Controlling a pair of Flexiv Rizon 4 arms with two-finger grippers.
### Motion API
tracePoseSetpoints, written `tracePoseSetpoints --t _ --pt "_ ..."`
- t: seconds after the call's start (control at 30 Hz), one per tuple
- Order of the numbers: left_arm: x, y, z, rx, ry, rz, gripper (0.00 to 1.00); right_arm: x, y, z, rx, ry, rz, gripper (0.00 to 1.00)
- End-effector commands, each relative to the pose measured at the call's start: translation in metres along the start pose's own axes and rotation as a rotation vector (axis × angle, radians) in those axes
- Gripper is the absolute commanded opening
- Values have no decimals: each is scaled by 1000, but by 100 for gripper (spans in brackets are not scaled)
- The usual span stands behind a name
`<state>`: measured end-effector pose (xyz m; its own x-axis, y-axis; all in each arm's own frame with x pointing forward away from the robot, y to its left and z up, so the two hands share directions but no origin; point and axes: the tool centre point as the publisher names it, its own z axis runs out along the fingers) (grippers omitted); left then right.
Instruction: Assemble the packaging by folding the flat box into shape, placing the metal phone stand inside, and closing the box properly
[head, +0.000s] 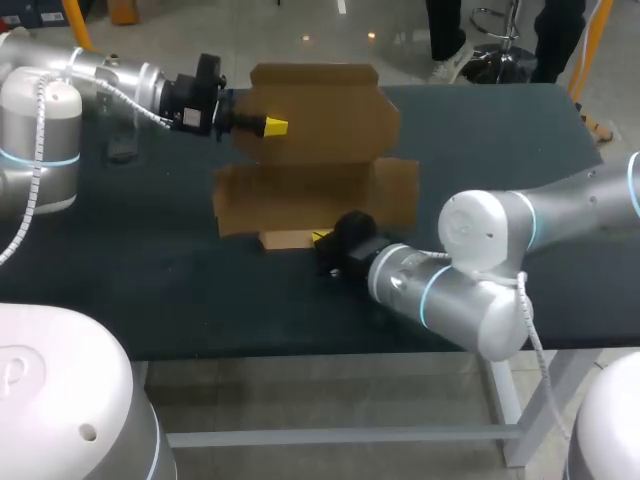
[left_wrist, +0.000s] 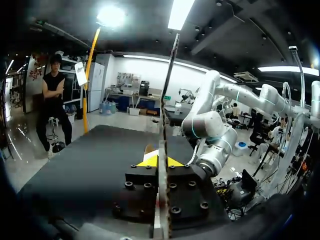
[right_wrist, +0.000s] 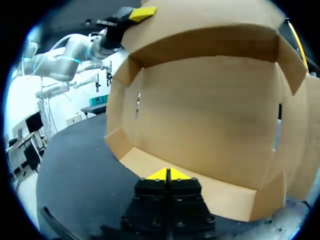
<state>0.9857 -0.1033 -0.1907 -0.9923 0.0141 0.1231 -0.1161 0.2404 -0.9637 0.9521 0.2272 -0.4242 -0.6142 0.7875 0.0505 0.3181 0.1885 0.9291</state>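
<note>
Brown cardboard box (head: 330, 195) stands half-formed on our dark worktop (head: 150, 290), toward the middle of the far edge. Its side walls are raised around an open tray, and its lid panel (head: 320, 105) stands up from the far wall. Our left arm (head: 110, 80) comes in over the far left corner, and our left gripper (head: 272, 127) pinches the lid panel near its left side. In the left wrist view the card runs edge-on between the two yellow fingertips (left_wrist: 149, 161), which press on it from both sides. Our right arm (head: 480, 260) comes in from the right edge to the box's near side. Our right gripper (right_wrist: 167, 174) has its tips closed on the card of the low near wall (right_wrist: 200, 192) of the tray. From above it sits just beside a small flap (head: 285, 240) lying flat on the worktop at the box's near side. A small dark object (head: 122, 150) lies near the far left corner, beside the left arm, too indistinct for us to name.
</note>
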Motion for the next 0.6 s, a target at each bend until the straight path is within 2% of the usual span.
tracePoseSetpoints --t 0.03,0.33,0.6 --pt "0 1 -1 -2 5 -1 0 3 -4 3 -5 -48 0 0" --pt "0 1 -1 -2 5 -1 0 3 -4 3 -5 -48 0 0" --pt "18 5 3 -6 6 21 0 3 -4 3 -5 -48 0 0"
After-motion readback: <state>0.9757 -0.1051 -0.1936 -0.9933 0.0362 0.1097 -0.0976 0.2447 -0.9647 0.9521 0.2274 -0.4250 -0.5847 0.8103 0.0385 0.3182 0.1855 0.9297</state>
